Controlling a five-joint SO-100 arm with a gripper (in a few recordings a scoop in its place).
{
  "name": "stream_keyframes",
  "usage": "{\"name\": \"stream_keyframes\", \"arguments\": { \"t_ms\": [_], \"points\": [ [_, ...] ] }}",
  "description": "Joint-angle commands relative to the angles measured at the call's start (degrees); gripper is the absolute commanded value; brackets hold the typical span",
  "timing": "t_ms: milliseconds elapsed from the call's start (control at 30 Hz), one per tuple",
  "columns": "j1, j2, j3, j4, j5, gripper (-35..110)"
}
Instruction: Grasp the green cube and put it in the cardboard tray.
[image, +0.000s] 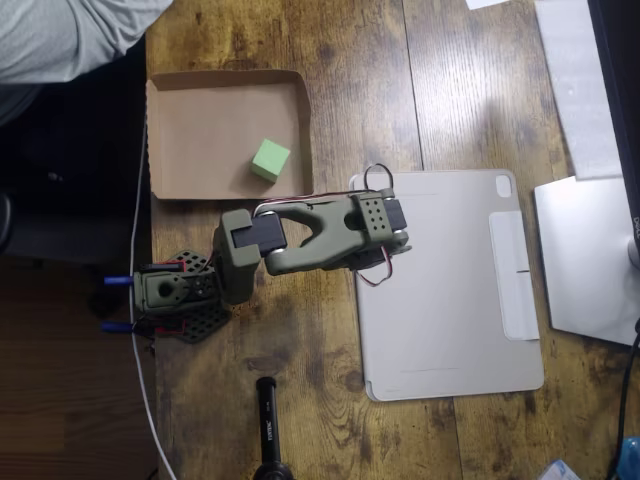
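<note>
Cube (270, 160) small, light mint green, plain dull faces, turned a bit so corners point up and down in overhead view. Sits inside cardboard tray (190, 135), lower right part, near right wall, not touching it. Tray brown, shallow, low folded walls, upper left of frame. Olive-green arm (310, 235) folded in middle of frame, below tray, apart from cube. Gripper hidden under arm, cannot tell if open or closed. Grey tablet case (450, 300) on right, arm end over its upper left corner.
</note>
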Motion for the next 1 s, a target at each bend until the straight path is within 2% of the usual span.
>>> {"name": "stream_keyframes", "arguments": {
  "t_ms": [0, 967],
  "points": [
    [0.88, 1.85, -1.05, 2.37, 0.09, 0],
    [-0.18, 1.32, -1.32, 2.64, 0.53, 0]
  ]
}}
